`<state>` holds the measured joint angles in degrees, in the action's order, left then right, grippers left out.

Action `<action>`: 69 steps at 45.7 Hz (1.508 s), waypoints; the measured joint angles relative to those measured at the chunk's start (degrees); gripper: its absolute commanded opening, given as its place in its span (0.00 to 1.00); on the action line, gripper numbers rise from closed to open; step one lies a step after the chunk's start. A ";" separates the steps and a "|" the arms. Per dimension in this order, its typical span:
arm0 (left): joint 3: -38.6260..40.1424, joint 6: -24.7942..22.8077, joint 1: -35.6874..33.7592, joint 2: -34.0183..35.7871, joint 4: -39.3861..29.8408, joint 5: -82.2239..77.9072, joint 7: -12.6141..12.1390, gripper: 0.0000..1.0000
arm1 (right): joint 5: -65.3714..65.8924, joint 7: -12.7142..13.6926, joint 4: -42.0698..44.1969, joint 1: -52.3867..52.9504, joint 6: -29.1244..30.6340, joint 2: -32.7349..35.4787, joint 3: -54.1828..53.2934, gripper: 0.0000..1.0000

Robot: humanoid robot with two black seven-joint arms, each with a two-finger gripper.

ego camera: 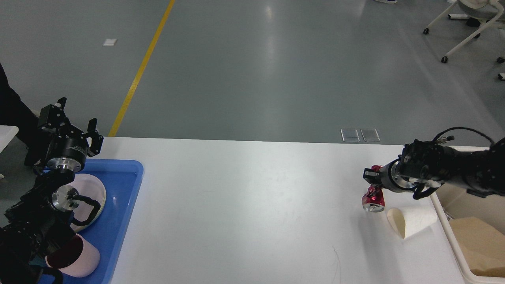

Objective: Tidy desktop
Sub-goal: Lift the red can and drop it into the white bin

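Observation:
The white desktop (244, 205) fills the lower view. My right gripper (373, 182) is at its right side, shut on a crushed red can (373, 199) that hangs from it a little above the tabletop. A white paper cup (408, 222) lies on its side just right of and below the can. My left gripper (73, 128) is open and empty, raised above the far end of the blue tray (118, 213) at the left edge.
The blue tray holds a white plate (92, 193) and a pink cup (79, 256) on its side. A cream bin (469, 221) with brown paper inside stands off the right edge. A person's dark leg (12, 114) is at far left.

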<state>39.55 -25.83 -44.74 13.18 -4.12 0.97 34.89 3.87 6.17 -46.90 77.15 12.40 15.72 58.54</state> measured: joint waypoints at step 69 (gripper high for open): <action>0.00 0.02 -0.01 0.00 -0.01 0.00 0.00 0.96 | -3.07 -0.15 13.16 -13.60 -9.12 26.02 -10.80 0.86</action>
<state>39.55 -25.80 -44.75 13.18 -4.13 0.97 34.89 0.80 6.02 -33.74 63.55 3.27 41.74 47.73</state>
